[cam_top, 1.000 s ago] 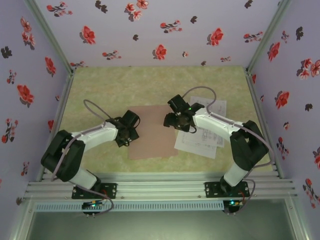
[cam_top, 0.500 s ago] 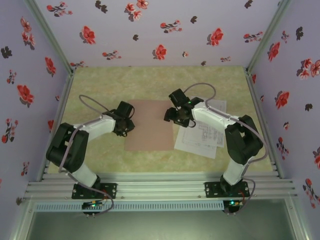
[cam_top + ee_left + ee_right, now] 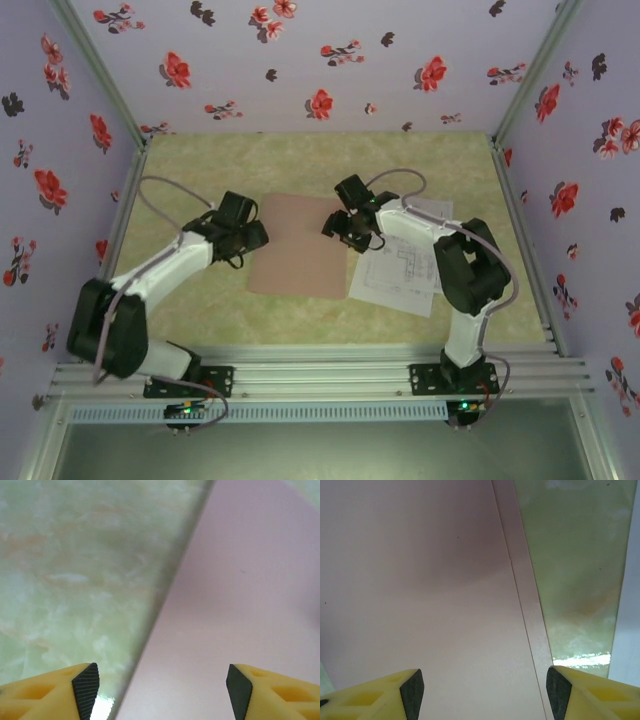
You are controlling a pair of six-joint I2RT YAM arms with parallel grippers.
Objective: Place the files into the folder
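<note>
Pale green marbled bench [image 3: 200,170]: the closed folder [image 3: 300,250] lies flat at centre, the files [image 3: 405,270] just right of it, and the left hand [image 3: 248,235] and right hand [image 3: 338,228], both spread wide over its side edges, could shove the thin cover rather than lift it.

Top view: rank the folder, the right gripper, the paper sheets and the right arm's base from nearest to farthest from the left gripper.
1. The folder: its left edge is at the left gripper.
2. The right gripper: over the folder's right edge.
3. The paper sheets: right of the folder.
4. The right arm's base: near edge, right side.
</note>
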